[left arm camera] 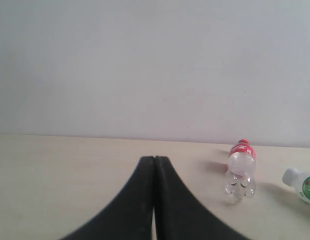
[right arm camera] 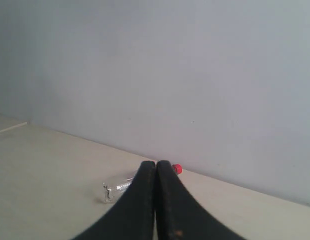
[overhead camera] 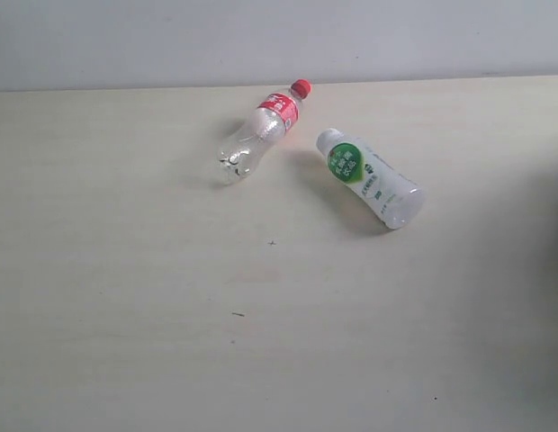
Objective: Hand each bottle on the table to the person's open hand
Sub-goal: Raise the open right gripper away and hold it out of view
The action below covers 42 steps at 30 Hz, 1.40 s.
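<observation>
Two bottles lie on the pale beige table (overhead camera: 126,297). A clear cola-shaped bottle (overhead camera: 259,131) with a red label and red cap rests on its side near the far edge. A white bottle (overhead camera: 371,178) with a green round label lies just to its right. The left wrist view shows the cola-shaped bottle (left arm camera: 240,171) and the white bottle (left arm camera: 301,185) beyond my left gripper (left arm camera: 154,159), which is shut on nothing. My right gripper (right arm camera: 156,164) is also shut and empty, and its fingers partly hide the cola-shaped bottle (right arm camera: 115,189). The person's open hand is out of view. Neither gripper shows in the exterior view.
A plain pale wall (overhead camera: 261,36) runs along the table's far edge. A dark shadow (overhead camera: 553,297) covers the right side of the table in the exterior view.
</observation>
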Each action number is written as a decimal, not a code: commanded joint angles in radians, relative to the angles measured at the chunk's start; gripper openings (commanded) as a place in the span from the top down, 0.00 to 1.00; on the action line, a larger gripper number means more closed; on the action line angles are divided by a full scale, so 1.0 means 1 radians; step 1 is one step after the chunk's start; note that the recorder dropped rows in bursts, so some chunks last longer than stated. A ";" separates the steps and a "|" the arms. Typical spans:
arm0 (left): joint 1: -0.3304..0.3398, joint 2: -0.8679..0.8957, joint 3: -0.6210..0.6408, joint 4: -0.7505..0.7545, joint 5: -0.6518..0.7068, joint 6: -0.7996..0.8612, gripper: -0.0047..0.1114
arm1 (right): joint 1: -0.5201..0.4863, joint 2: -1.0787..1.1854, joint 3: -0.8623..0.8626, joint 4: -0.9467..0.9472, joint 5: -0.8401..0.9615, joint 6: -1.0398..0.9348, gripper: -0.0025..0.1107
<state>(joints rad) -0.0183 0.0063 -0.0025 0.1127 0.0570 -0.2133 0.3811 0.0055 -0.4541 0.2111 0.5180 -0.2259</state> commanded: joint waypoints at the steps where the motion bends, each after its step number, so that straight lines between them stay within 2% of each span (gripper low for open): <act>1: 0.002 -0.006 0.003 0.003 0.001 0.001 0.96 | 0.002 -0.006 0.074 -0.011 -0.116 -0.007 0.98; 5: 0.002 -0.006 0.003 0.003 0.001 0.001 0.96 | 0.002 -0.006 0.189 0.013 -0.241 -0.005 0.98; 11: 0.002 -0.006 0.003 0.003 0.001 0.001 0.96 | 0.002 -0.006 0.281 0.146 -0.285 -0.005 0.98; 26: 0.002 -0.006 0.003 0.003 0.001 0.001 0.96 | 0.002 -0.006 0.298 0.223 -0.319 -0.007 0.98; 33: 0.002 -0.006 0.003 0.003 0.001 0.001 0.96 | 0.002 -0.006 0.298 0.223 -0.318 -0.014 0.98; 38: 0.002 -0.006 0.003 0.003 0.001 0.001 0.96 | 0.002 -0.006 0.298 0.083 -0.318 -0.040 0.98; 42: 0.002 -0.006 0.003 0.003 0.001 0.001 0.96 | 0.002 -0.006 0.298 0.086 -0.318 -0.037 0.98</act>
<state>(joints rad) -0.0183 0.0063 -0.0025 0.1127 0.0588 -0.2133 0.3827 0.0040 -0.1624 0.3050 0.2127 -0.2558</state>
